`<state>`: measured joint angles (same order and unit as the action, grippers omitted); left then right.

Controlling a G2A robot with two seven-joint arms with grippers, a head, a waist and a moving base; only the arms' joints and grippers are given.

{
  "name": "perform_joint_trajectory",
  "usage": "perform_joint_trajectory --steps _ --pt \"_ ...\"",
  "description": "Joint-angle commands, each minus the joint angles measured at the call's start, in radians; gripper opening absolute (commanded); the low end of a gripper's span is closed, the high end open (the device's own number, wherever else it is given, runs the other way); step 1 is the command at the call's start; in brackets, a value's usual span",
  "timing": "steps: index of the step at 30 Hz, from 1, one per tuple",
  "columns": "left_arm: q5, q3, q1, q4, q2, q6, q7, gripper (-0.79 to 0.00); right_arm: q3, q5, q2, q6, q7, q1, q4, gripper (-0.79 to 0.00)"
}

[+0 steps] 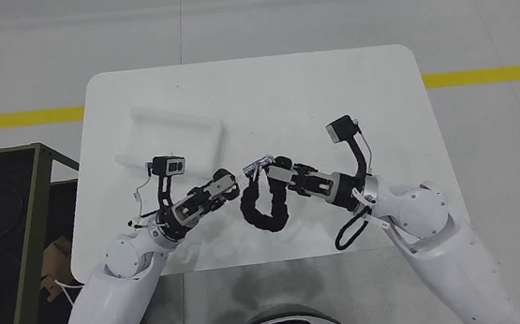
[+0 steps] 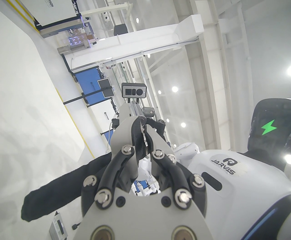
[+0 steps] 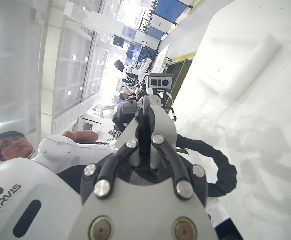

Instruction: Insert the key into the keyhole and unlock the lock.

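A black fabric-sleeved cable lock (image 1: 265, 216) is held up looped above the table's (image 1: 375, 85) front middle, between my two arms. My left gripper (image 1: 234, 181) is shut on a serrated metal key (image 2: 144, 137), seen between its pads in the left wrist view. My right gripper (image 1: 276, 174) faces it from the other side, shut on the lock's black end (image 3: 143, 136). The grey lock cylinder (image 3: 128, 108) sits at the right gripper's tips. The lock's metal head shows between the two grippers. The keyhole itself is hidden. The lock's loop (image 3: 225, 172) hangs toward the front.
A shallow white tray (image 1: 177, 132) rests on the table at the back left. A dark green cart (image 1: 22, 232) stands beside the table's left edge. The table's right half is bare white surface.
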<state>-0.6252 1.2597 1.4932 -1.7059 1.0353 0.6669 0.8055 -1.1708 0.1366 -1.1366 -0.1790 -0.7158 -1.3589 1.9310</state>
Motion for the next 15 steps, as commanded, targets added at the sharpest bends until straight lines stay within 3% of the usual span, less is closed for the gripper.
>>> perform_joint_trajectory --steps 1,3,8,10,11,13,15 --pt "0.012 0.003 -0.002 -0.001 0.000 0.001 -0.001 -0.785 0.000 0.000 0.000 0.000 0.000 0.000 0.000 -0.785" --pt "0.165 0.034 -0.019 -0.012 -0.001 0.086 -0.021 -0.785 0.000 -0.006 0.000 0.008 0.014 -0.004 0.004 -0.785" --pt "0.368 0.038 -0.004 -0.036 0.010 0.229 -0.122 -0.785 -0.011 -0.008 0.001 0.011 0.026 -0.006 0.015 -0.785" --pt "0.453 0.041 0.001 -0.040 0.016 0.263 -0.179 -0.576 -0.014 -0.010 0.002 0.012 0.023 -0.008 0.018 -0.785" --pt "0.513 0.045 0.000 -0.042 0.019 0.284 -0.200 -0.548 -0.015 -0.011 0.002 0.013 0.022 -0.008 0.019 -0.785" --pt "0.638 0.067 0.000 -0.043 0.027 0.320 -0.283 -0.785 -0.017 -0.012 0.003 0.015 0.018 -0.010 0.022 -0.785" --pt "0.777 0.082 0.003 -0.054 0.038 0.341 -0.367 -0.785 -0.018 -0.013 0.004 0.018 0.015 -0.012 0.025 -0.785"
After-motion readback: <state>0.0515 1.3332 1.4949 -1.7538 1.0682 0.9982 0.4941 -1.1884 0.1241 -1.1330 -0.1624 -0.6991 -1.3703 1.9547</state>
